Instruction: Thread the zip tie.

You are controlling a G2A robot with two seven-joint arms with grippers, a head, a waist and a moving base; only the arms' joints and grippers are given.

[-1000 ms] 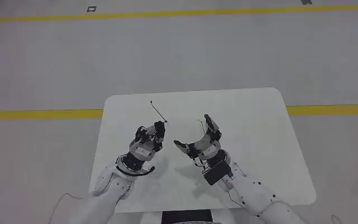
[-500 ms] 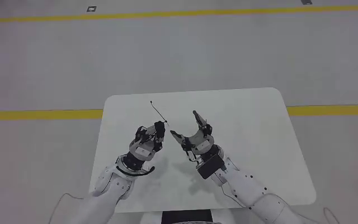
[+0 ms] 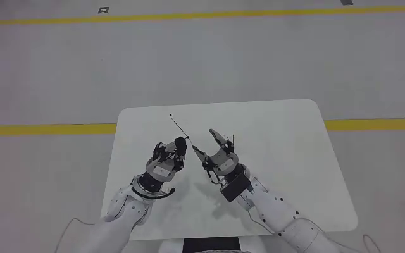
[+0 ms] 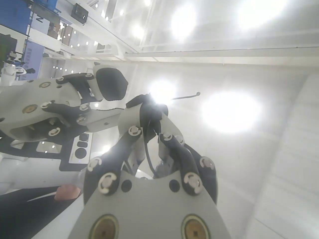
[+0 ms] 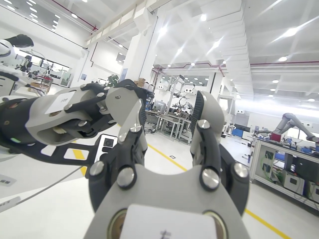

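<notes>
Now, the left gripper (image 3: 180, 144) has its fingers pinched shut on the zip tie (image 3: 177, 125), held up above the table (image 3: 285, 126). This is the relation that matters. The tie's free length runs out past those fingertips in a thin straight line, slanting away from the robot and off to its left. In the left wrist view that length ends in a small knob, probably the head, though it is too small to be sure. A black strand (image 4: 147, 150) also drops between the left fingers toward the palm. It cannot be told whether that is the tie's other end or a cable. The right gripper (image 3: 203, 141) sits just beside the left one, on its right, fingers half open with nothing between them. It is the nearer free gripper, close to the pinch point but apart from the tie itself. The long axis leans away from that open gripper, not toward it, so the far end lies farther out and across. Judging from this, the threading has not begun. The right fingers would need to go forward and leftward along the strip to catch the loose end. The closing line should cross the strip, since it is thin enough to slip past.
</notes>
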